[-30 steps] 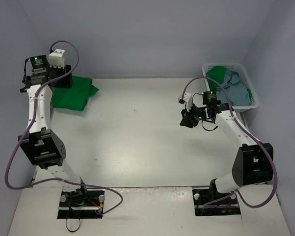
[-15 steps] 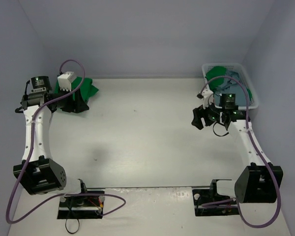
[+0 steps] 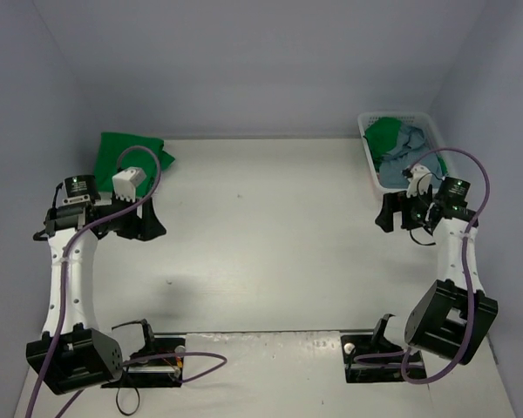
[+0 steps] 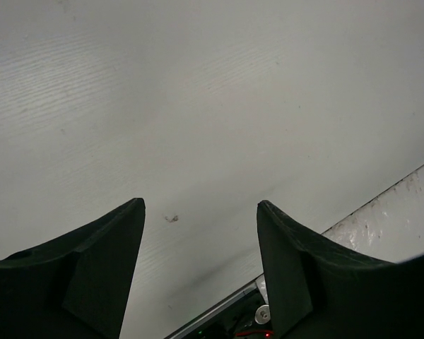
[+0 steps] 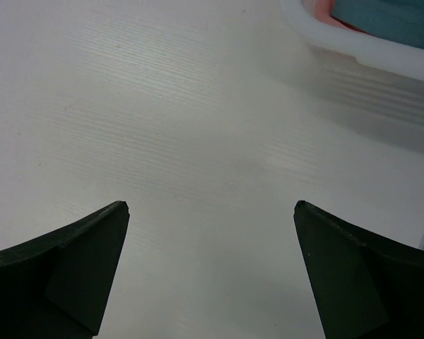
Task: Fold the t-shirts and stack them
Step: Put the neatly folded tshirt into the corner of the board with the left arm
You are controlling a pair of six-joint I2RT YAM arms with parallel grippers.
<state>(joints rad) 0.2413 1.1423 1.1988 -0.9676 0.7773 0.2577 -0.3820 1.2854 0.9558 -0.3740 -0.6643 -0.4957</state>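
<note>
T-shirts are lying in two places. A green t-shirt (image 3: 126, 150), which looks folded flat, is resting on the table (image 3: 270, 244) in the upper left of the overhead frame. A second green t-shirt (image 3: 383, 135) and a blue-grey t-shirt (image 3: 416, 155) are sitting crumpled together in the white basket (image 3: 399, 116) in the upper right.

I am holding the left gripper (image 4: 201, 205) just below the folded shirt in the overhead frame, apart from it. Its fingers are standing apart, and only bare table is showing between them. The right gripper (image 5: 210, 205) is hanging near the lower left corner of the basket. Its fingers are spread wide with nothing between them, and its wrist view is showing the basket rim at the upper right.

I am judging that picking from the basket is coming next, and I am seeing some risks there. The two shirts are overlapping, so one pinch could be lifting both. A low approach could be knocking a finger against the basket wall and pushing or tipping the light basket. A shallow pinch could be letting the cloth slip out halfway. On the left, a careless sweep could be dragging the folded shirt open.
</note>
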